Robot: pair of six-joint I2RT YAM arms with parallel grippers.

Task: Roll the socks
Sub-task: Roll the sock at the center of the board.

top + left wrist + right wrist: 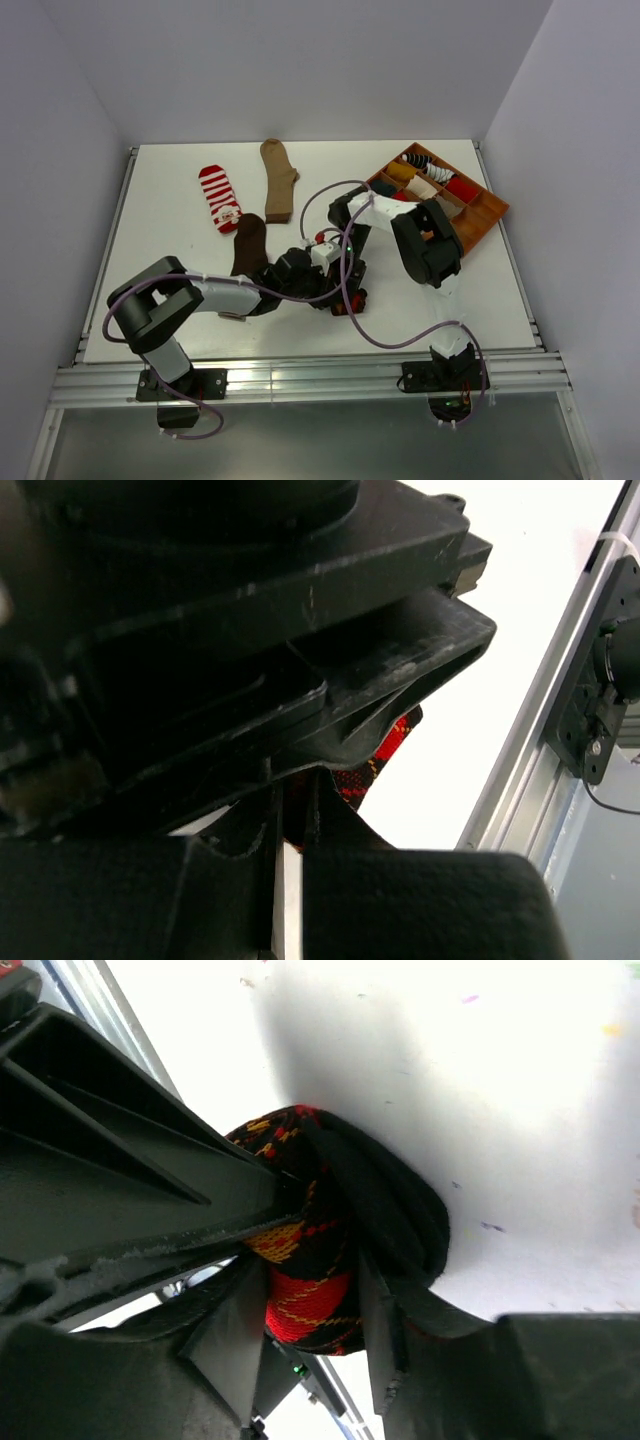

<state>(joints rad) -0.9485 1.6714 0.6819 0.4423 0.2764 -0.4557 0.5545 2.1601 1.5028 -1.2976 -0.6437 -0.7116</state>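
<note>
The black argyle sock (352, 301) with orange-red diamonds lies bunched into a partial roll at mid-table, between both grippers. In the right wrist view the roll (305, 1295) sits between the two fingers of my right gripper (310, 1265), which is partly open and opening. My left gripper (322, 284) meets it from the left. In the left wrist view its jaws (292, 805) are almost together, pinching a dark edge of the same sock (392, 745). The dark brown sock (249, 243), the tan sock (277, 180) and the red-and-white striped sock (219, 198) lie flat behind the left arm.
A brown wooden tray (492, 207) with compartments holding rolled socks stands at the back right, just behind the right arm's elbow. A purple cable (400, 340) loops over the table in front of the grippers. The metal rail (300, 375) marks the near edge.
</note>
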